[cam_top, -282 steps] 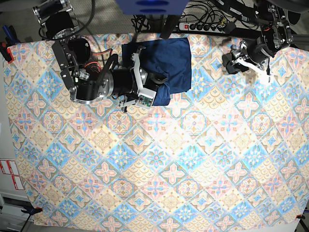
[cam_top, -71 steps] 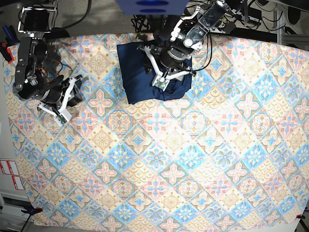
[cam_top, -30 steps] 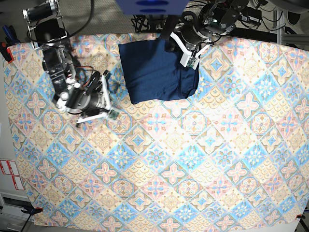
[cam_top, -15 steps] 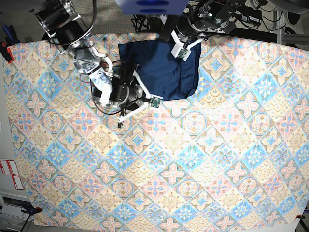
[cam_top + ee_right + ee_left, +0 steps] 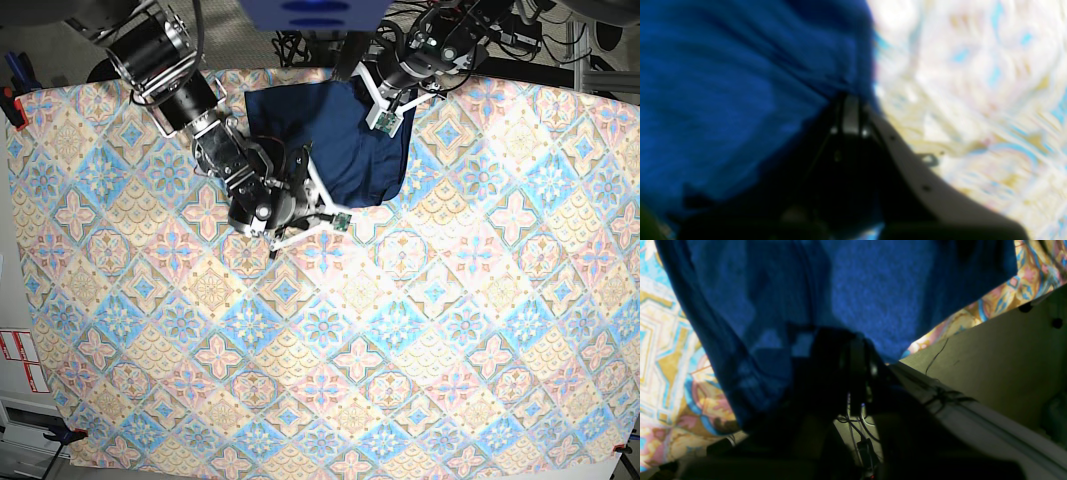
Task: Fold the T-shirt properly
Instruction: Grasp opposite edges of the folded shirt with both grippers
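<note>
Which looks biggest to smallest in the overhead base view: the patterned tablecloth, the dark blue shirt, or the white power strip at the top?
1. Patterned tablecloth
2. Dark blue shirt, partly hidden by both arms
3. White power strip, partly hidden

No text is showing legibly in any view. White labels with red marks [image 5: 20, 360] are sitting at the left edge of the base view, just beside the patterned cloth [image 5: 400, 350], but their print is too small to read.
</note>
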`<state>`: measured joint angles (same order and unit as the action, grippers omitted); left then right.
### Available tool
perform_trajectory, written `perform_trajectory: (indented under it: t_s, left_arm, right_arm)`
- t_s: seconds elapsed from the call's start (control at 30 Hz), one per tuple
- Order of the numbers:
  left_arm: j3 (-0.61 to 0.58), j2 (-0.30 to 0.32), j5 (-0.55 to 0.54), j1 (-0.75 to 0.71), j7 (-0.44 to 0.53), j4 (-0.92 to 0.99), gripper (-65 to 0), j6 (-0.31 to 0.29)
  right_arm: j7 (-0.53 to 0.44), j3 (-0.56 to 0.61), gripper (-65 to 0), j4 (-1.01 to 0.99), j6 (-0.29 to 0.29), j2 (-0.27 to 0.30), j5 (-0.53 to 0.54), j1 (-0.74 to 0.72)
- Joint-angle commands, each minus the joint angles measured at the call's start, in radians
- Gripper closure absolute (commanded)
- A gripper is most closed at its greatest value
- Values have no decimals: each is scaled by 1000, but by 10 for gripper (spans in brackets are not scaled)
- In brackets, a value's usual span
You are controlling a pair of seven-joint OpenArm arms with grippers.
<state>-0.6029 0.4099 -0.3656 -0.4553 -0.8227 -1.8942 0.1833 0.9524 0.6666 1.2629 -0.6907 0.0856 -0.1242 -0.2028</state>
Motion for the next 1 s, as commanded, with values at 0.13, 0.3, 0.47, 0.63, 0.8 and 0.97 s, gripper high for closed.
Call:
perform_trajectory:
  t_s: [0.13,0.3,0.47,0.63,0.8,0.97]
  left_arm:
    - [1,1,44,0,13,0,0,-5]
    - [1,-3,76,16,13,26,0,-5]
    - [-67,-13,84,11,10,-34,0,-5]
    - [-130,-6,87,22,13,-35,0,-3]
    - [-128,-1,87,57,9,-28,0,0]
    - [-76,-7,87,62,9,-26,0,0]
  right_arm:
    - [24,-34,-2,-25,-7,59,-9,1]
    - [24,-153,-2,-12,-7,81,-9,4]
    - [27,-213,-2,128,-7,104,-7,10]
    - [27,-216,-2,173,-7,108,-7,18]
    - [26,-216,-2,99,-7,107,-7,18]
    - [27,-209,-2,80,-7,112,-7,39]
